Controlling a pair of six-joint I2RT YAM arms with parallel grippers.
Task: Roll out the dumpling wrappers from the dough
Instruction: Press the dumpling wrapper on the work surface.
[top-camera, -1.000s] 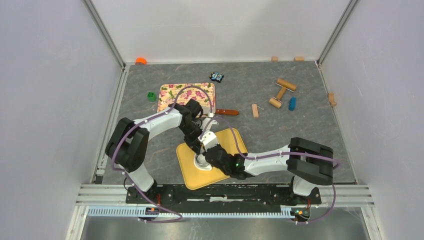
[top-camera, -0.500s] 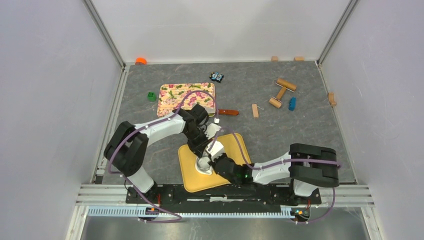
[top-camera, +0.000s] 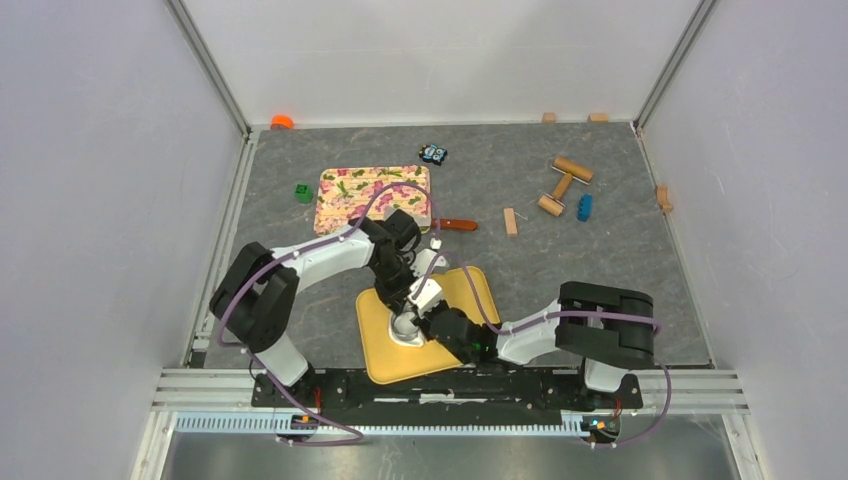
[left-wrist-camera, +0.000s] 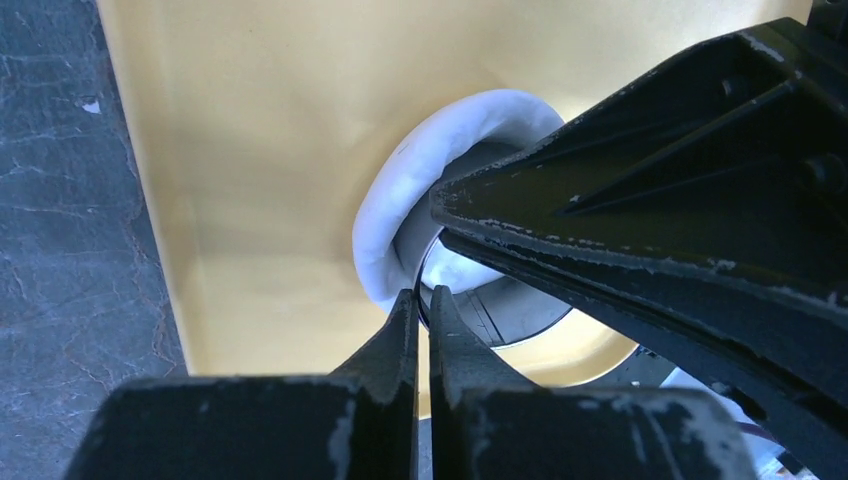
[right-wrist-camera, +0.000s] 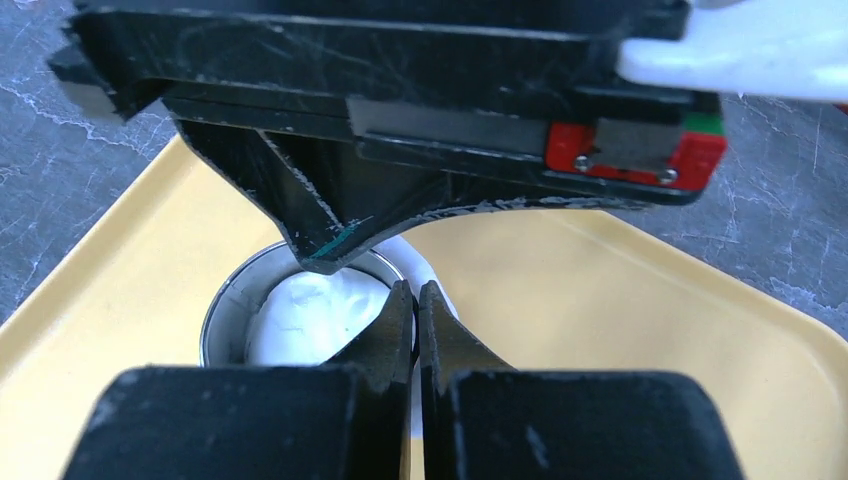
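Yellow board (top-camera: 385, 355), floral board (top-camera: 340, 195), wooden cylinders (top-camera: 573, 168), green block (top-camera: 303, 192), orange cap (top-camera: 282, 122)

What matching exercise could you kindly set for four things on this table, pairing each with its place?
Things:
1. soft white dough
2. small green block
3. small blue block
4. round orange cap

Places:
A. far left corner of the table
B. just left of the floral rectangular board
C. on the yellow square board
D. beside the wooden cylinders, far right

Pairs: 1-C, 2-B, 3-D, 4-A
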